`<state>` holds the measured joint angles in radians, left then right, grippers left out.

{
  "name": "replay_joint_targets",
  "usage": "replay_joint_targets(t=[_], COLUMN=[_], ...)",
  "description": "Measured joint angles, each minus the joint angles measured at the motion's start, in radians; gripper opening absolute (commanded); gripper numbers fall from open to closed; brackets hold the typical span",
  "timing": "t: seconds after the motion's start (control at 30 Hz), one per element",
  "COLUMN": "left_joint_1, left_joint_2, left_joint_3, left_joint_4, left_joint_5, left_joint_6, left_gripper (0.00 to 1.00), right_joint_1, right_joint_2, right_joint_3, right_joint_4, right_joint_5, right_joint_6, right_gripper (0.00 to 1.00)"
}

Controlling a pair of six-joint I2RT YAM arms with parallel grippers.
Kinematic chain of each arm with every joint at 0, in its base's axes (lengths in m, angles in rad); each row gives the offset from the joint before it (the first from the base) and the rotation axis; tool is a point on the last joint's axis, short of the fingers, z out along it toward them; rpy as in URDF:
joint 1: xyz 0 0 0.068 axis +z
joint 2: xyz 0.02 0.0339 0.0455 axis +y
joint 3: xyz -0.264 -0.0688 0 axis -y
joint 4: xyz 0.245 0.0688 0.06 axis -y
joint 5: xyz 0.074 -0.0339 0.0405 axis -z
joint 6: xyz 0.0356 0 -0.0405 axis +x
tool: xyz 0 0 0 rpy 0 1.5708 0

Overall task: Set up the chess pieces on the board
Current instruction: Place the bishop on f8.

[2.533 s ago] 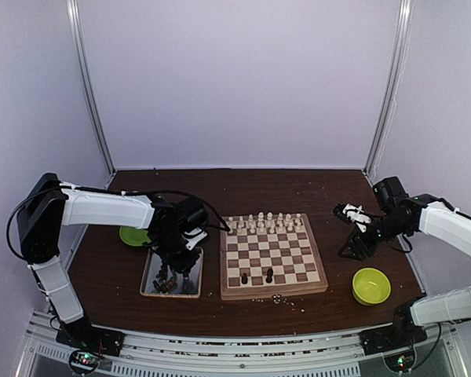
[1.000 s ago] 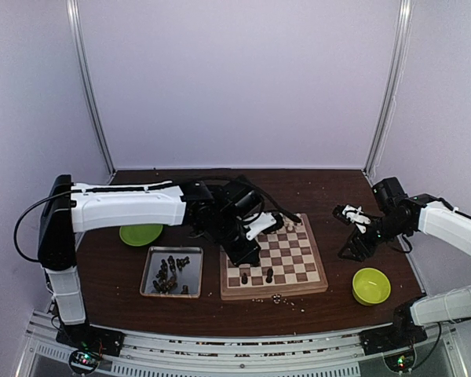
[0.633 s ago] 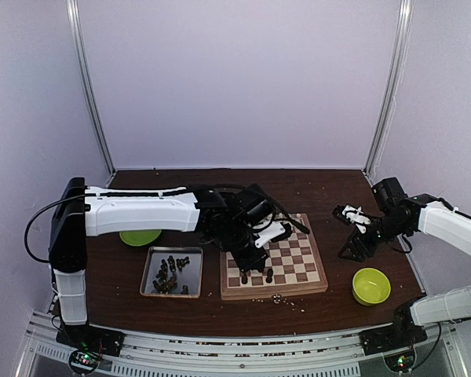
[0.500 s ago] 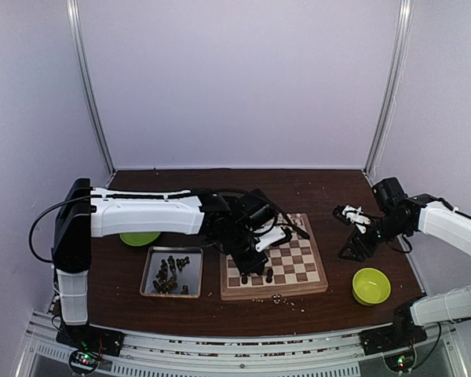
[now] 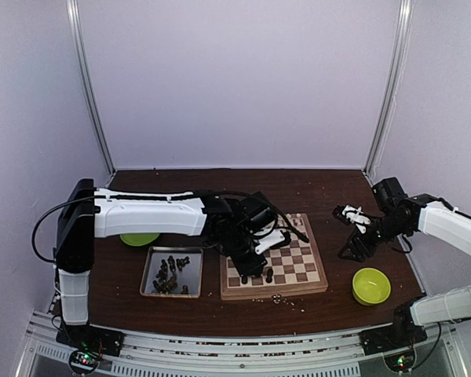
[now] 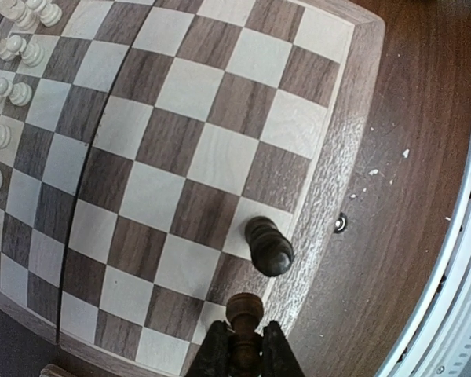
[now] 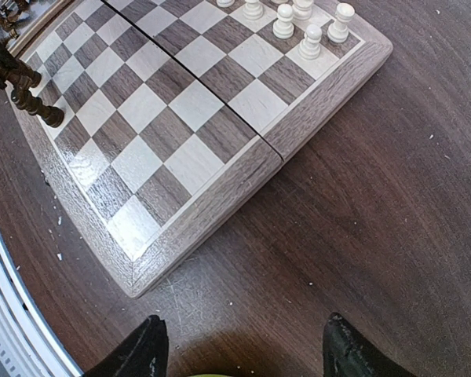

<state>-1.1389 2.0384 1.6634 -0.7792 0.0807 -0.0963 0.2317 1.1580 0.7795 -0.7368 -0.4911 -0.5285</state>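
Dark brown wooden chessman (image 6: 244, 308) pinched by left end effector (image 6: 244, 347) (overhead view hides it); right end effector (image 7: 242, 339) gapes, empty.

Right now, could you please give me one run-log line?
left gripper: shut on chess piece, over board near edge | right gripper: open, right of board
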Motion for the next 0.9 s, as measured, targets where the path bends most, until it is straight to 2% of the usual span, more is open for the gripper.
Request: replay_joint_targets(t=[0.47,0.9], left_joint_1=[0.0,-0.001], left_joint_2=[0.059,0.072], left_joint_3=[0.002,0.016], left_joint_4=[0.0,0.0], left_joint_5=[-0.002,-0.002], left_joint_6=[0.003,0.009], left_gripper=[0.11,0.25], right_joint_1=[0.005,0.009], right_joint_2=[0.0,0.003], right_joint_3=[0.0,0.0], right_joint_4=[0.0,-0.001], right_joint_5=[0.0,0.003], right_joint_6=[0.0,0.0], right_gripper=[0.68,0.69])
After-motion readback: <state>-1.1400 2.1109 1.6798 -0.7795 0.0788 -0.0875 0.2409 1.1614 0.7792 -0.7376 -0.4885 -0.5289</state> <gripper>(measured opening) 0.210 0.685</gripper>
